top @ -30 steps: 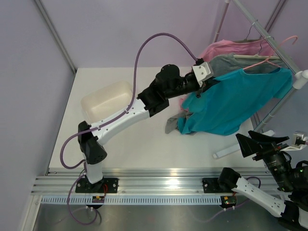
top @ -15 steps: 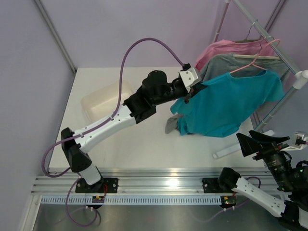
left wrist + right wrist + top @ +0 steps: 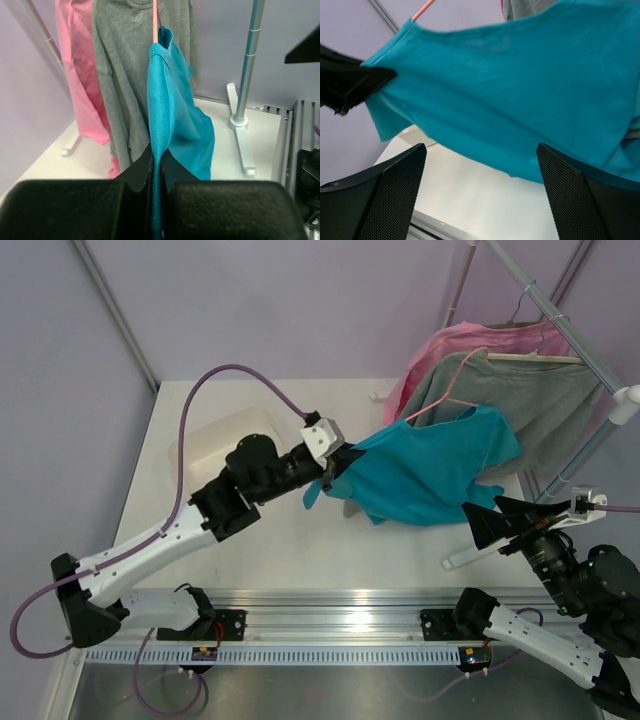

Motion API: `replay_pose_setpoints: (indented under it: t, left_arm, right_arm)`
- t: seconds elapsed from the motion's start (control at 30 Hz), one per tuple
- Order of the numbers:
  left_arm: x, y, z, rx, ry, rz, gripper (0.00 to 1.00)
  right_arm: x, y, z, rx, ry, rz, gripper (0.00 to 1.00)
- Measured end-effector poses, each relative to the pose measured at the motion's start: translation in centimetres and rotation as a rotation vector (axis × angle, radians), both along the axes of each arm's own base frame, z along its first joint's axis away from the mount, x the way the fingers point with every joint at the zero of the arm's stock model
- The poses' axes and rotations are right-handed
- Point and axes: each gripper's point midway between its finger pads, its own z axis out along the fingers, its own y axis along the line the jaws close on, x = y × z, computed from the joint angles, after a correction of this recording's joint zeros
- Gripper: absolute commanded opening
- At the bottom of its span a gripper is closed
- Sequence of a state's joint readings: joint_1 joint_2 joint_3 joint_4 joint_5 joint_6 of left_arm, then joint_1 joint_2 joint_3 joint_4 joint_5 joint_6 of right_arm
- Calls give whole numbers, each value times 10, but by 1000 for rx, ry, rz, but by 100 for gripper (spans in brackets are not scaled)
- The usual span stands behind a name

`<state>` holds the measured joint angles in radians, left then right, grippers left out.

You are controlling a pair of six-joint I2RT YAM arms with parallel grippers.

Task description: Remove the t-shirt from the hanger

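Top external view: the left gripper (image 3: 335, 468) pinches 1 edge of the teal t-shirt (image 3: 430, 475), stretched in the air above the table (image 3: 290, 535). A pale tub (image 3: 200, 445) shows no visible contents.

Left wrist view: the jaws are clamped on thin, soft, light cloth that would bunch easily, so a hem or sleeve is the best hold. The pink wire hanger (image 3: 154, 20) is inside the shirt's top.

Right wrist view: the right gripper (image 3: 480, 150) is spread wide and empty beneath the shirt.
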<state>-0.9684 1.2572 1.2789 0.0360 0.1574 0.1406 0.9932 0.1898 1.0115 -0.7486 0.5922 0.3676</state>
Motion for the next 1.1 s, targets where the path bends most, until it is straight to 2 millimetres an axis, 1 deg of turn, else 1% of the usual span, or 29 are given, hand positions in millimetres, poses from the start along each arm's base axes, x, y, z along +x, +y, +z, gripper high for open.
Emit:
replay_pose_setpoints:
  t: [0.1,0.2,0.27,0.33,0.43,0.5,0.53,0.57,0.6,0.67,0.73,0.83,0.93,0.97,1.0,1.03,1.07,1.1]
  left_arm:
    - [-15,23,-21,-11,43,11,0]
    - [-26,42,-44,-3,94,27,0]
    - [-34,53,-52,0,123,34,0]
    - [-43,64,-51,-13,152,34,0]
    - [-55,79,-38,-53,168,27,0]
    - [-63,87,-31,-76,171,21,0]
    - [-66,91,-29,-83,172,16,0]
    - [-70,94,-27,-90,172,11,0]
    - [-71,95,-28,-89,175,8,0]
    - [-77,102,-33,-83,181,2,0]
    - [-81,105,-39,-66,193,-1,0]
    - [-85,107,-45,-49,211,-11,0]
    - [-89,105,-48,-42,228,-35,0]
    - [-91,105,-49,-40,233,-44,0]
    - [-92,104,-50,-38,237,-53,0]
    - [-94,103,-52,-37,243,-64,0]
    - [-96,103,-55,-36,249,-73,0]
    - [-98,103,-57,-36,256,-79,0]
  right_arm:
    - [6,8,10,-18,-6,-1,98]
    - [18,26,30,-43,-20,0,97]
    - [26,38,39,-56,-33,3,96]
    - [35,52,47,-71,-55,5,94]
    - [47,74,55,-99,-79,24,89]
    - [57,94,61,-119,-87,44,87]
    - [61,102,62,-126,-89,52,84]
    - [66,111,63,-131,-91,59,83]
    - [70,119,63,-136,-92,66,83]
    - [77,132,62,-143,-93,71,79]
    - [82,141,62,-145,-98,75,75]
    - [86,151,66,-131,-111,89,72]
    - [89,162,71,-117,-121,108,63]
    - [91,165,74,-106,-125,109,57]
    - [93,168,75,-106,-124,109,54]
    - [95,172,75,-102,-120,110,52]
    - [96,173,74,-105,-117,107,46]
    - [98,174,72,-109,-111,102,43]
